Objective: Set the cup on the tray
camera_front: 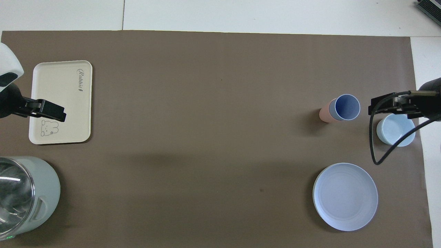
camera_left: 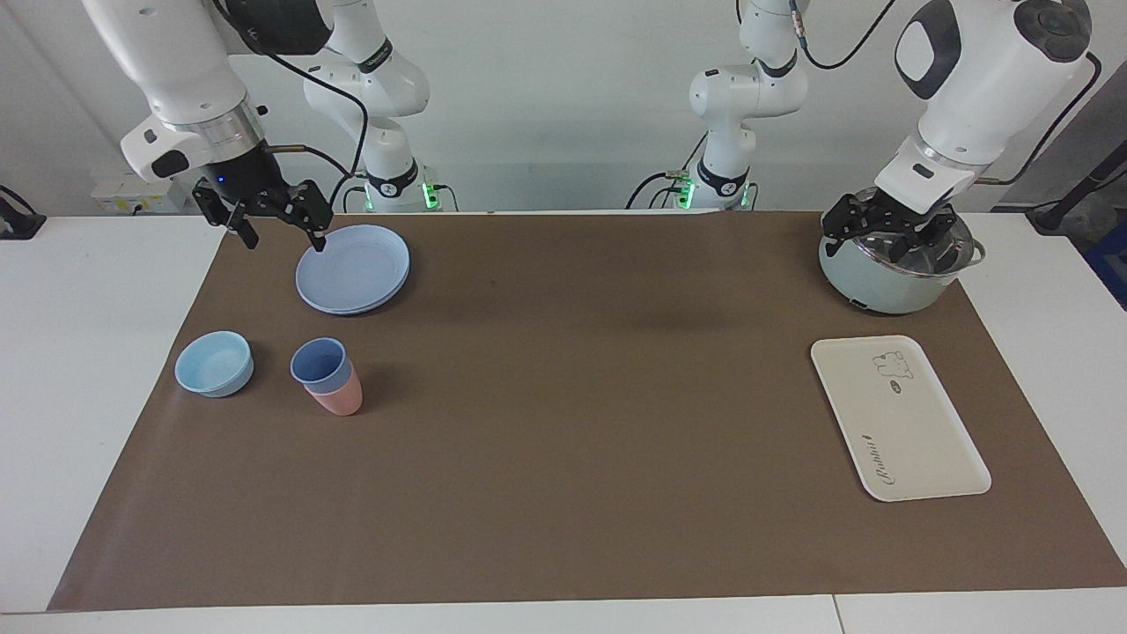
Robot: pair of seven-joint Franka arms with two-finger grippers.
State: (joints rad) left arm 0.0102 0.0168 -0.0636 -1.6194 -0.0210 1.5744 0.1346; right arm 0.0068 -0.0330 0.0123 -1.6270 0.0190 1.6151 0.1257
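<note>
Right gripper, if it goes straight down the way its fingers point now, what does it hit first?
Probably the rim of the stacked cups: the right gripper is high above the table, somewhere around the cups and bowl. It looks closer to the bowl in the overhead view, but at that height this doesn't settle which it is over, so depth is unclear.

Cup [camera_left: 319, 363]: periwinkle-blue, tapered, handleless tumbler. It is upright with its mouth open upward, nested inside a salmon-pink cup [camera_left: 339, 398] of like size. Location: right arm's end of the tabletop [camera_left: 563, 440], about midway between the near and far edges.

Tray [camera_left: 898, 423]: flat, cream-white, rectangular, rounded corners, raised rim, bear drawing and cursive script. It lies flat and unloaded at the left arm's end
</note>
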